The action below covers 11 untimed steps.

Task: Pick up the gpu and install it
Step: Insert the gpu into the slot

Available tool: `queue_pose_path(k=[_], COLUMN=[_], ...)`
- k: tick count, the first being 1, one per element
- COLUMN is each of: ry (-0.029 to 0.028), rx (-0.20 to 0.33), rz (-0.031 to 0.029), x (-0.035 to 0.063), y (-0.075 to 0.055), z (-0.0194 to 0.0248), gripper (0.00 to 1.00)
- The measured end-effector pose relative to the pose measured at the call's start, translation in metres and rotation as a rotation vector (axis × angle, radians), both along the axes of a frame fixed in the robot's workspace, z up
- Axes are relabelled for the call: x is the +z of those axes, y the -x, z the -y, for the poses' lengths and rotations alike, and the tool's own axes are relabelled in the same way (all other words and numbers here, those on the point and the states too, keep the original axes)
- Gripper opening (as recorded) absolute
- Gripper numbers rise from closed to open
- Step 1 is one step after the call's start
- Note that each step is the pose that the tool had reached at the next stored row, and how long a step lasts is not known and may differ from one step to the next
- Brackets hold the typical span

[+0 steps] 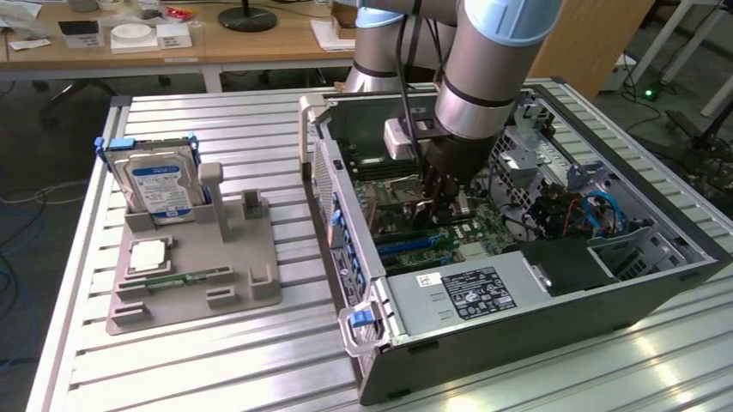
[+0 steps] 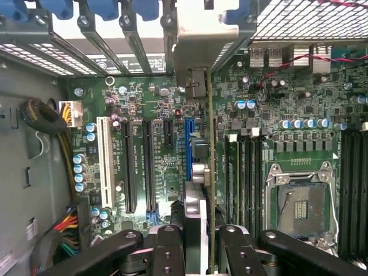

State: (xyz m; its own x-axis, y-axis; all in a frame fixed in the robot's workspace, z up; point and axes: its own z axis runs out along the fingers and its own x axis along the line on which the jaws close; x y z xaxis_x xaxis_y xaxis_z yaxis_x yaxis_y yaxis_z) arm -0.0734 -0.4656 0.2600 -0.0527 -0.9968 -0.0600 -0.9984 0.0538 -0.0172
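Note:
My gripper (image 1: 441, 204) reaches down into the open computer case (image 1: 378, 215), over the motherboard (image 2: 167, 103). In the wrist view the gripper (image 2: 202, 256) is shut on the gpu (image 2: 209, 167), which I see edge-on as a thin green board between the black fingers (image 2: 167, 253). Its silver metal bracket (image 2: 201, 40) stands against the case's rear slot openings. The card's lower edge runs along the blue expansion slot (image 2: 188, 144). Whether it is pressed into the slot I cannot tell.
A white slot (image 2: 104, 161) and black slots (image 2: 129, 167) lie beside the blue one, and the CPU socket (image 2: 299, 201) is on the other side. Cable bundles (image 2: 46, 115) crowd the case wall. A grey holder (image 1: 189, 275) on the table carries a hard drive (image 1: 160, 184) and a memory stick (image 1: 184, 279).

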Motion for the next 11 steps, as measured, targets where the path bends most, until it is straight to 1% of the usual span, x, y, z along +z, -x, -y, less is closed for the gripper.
queue_pose_path(k=[11], ry=[-0.0003], rx=[0.000], rz=[-0.0003], x=[-0.0107], y=[0.0029], z=[0.0000], gripper=[0.28])
